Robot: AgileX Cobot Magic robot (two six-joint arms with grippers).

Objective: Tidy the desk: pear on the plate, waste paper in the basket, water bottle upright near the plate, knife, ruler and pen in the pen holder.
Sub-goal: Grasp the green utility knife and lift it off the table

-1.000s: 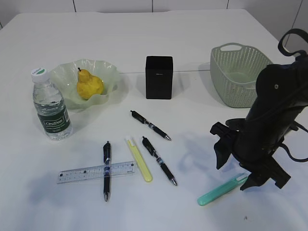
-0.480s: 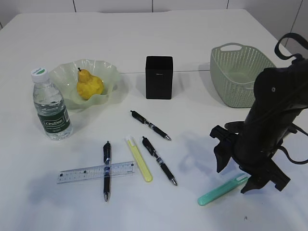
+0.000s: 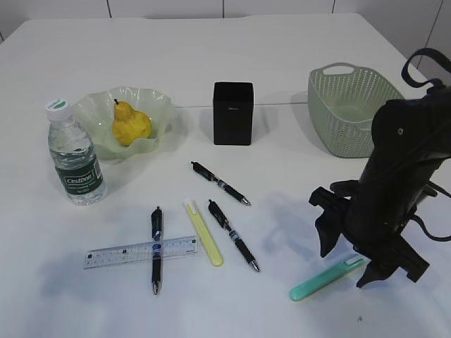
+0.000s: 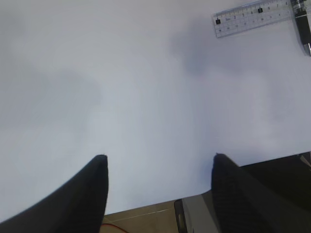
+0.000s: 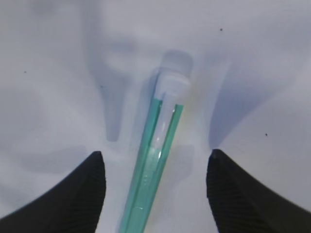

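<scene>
My right gripper [image 3: 350,262] is open and straddles a green utility knife [image 3: 320,280] lying at the front right; in the right wrist view the knife [image 5: 160,141] lies between the jaws [image 5: 155,194], untouched. A yellow knife [image 3: 204,234], a clear ruler [image 3: 141,251] and three black pens [image 3: 156,248] [image 3: 232,234] [image 3: 220,183] lie at the front middle. The black pen holder [image 3: 232,113] stands behind them. The pear [image 3: 130,125] sits on the green plate [image 3: 95,113], with the bottle [image 3: 74,158] upright beside it. My left gripper [image 4: 158,189] is open and empty over bare table. No waste paper shows.
The green basket [image 3: 349,105] stands at the back right, just behind my right arm. The left wrist view shows the ruler's end [image 4: 252,17], a pen tip [image 4: 303,26] and the table's near edge below the jaws.
My right gripper has come down slightly over the green knife. Everything on the table stays where it was.
</scene>
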